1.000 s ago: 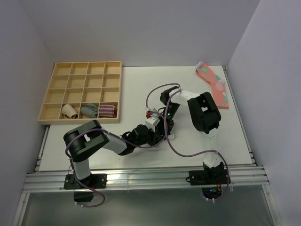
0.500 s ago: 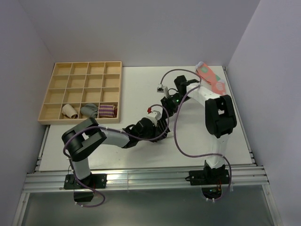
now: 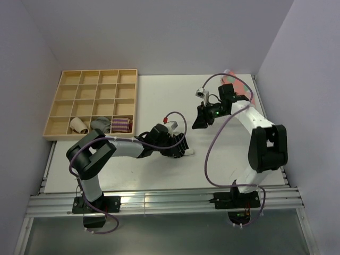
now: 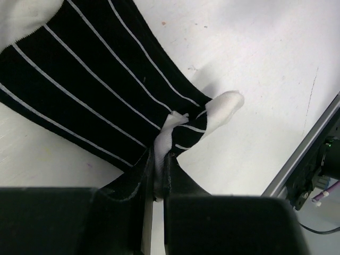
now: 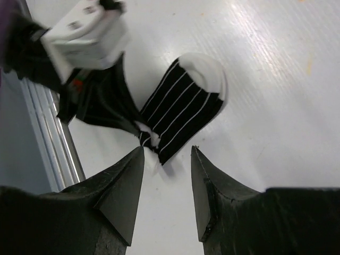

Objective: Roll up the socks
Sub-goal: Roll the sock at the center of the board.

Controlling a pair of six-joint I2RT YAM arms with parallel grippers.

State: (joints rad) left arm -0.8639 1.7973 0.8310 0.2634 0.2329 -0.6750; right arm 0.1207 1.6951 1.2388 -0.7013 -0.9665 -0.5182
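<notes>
Tabletop white, pale walls around, left jaws clamped on socks, right jaws apart

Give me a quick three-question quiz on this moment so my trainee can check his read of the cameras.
1. True or false: the right gripper is shut on the black striped sock.
2. Where does the left gripper hold the sock?
A. on a fold near its white-tipped end
B. on the wide white cuff
C. nowhere, it hangs open above it
3. How many compartments of the wooden tray hold a rolled bundle?

Key:
1. False. Its fingers are spread and clear of the sock.
2. A.
3. Three, all in the row nearest the arms.
</notes>
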